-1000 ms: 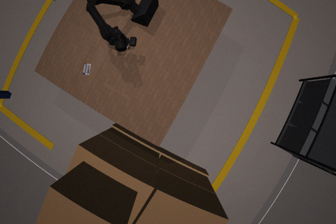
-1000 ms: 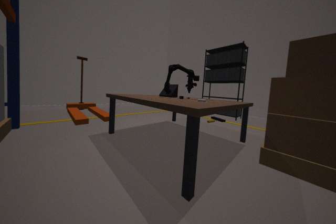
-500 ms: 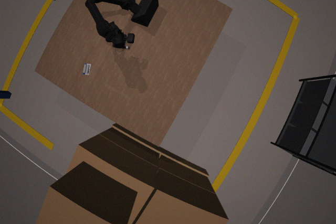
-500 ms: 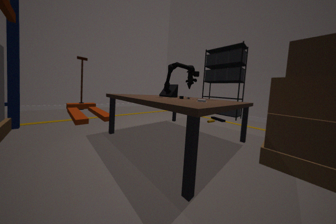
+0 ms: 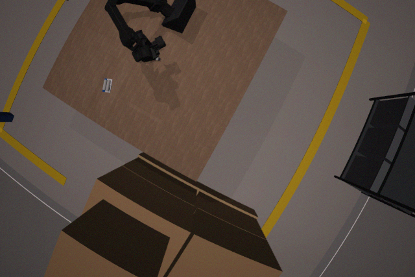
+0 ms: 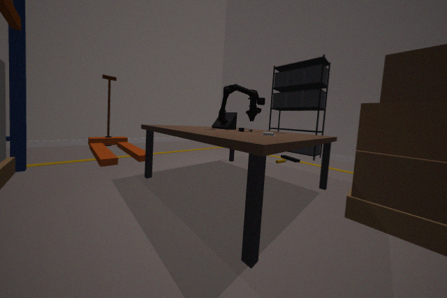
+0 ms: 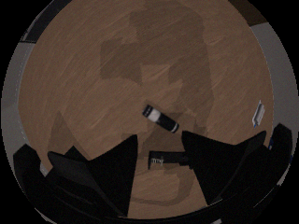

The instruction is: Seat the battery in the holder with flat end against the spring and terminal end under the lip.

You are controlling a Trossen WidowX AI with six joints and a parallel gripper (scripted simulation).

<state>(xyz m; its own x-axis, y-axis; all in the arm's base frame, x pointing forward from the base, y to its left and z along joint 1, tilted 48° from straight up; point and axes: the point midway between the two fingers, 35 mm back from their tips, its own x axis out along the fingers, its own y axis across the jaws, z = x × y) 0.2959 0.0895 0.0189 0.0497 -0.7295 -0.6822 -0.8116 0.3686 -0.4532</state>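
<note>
The battery (image 7: 160, 119), dark with a white band near one end, lies on the table in the wrist view, slanting, just beyond the fingertips. It is outside the holder. The black holder (image 7: 169, 158) (image 6: 241, 129) lies nearer the gripper; a small metal spring (image 7: 157, 161) shows at its left part, and its right end is partly hidden by the right finger. In the exterior view the battery (image 6: 250, 130) is a small spot beside the holder. My gripper (image 7: 160, 137) (image 6: 251, 120) is partly open and empty, pointing down above the table.
A small white and blue tray-like object (image 5: 107, 85) (image 6: 268, 132) (image 7: 258, 114) with grey cylinders lies on the wooden table (image 5: 214, 76), away from the battery. The arm's dark base block (image 5: 182, 10) stands on the table. Cardboard boxes (image 5: 141, 213) stand beyond one table edge.
</note>
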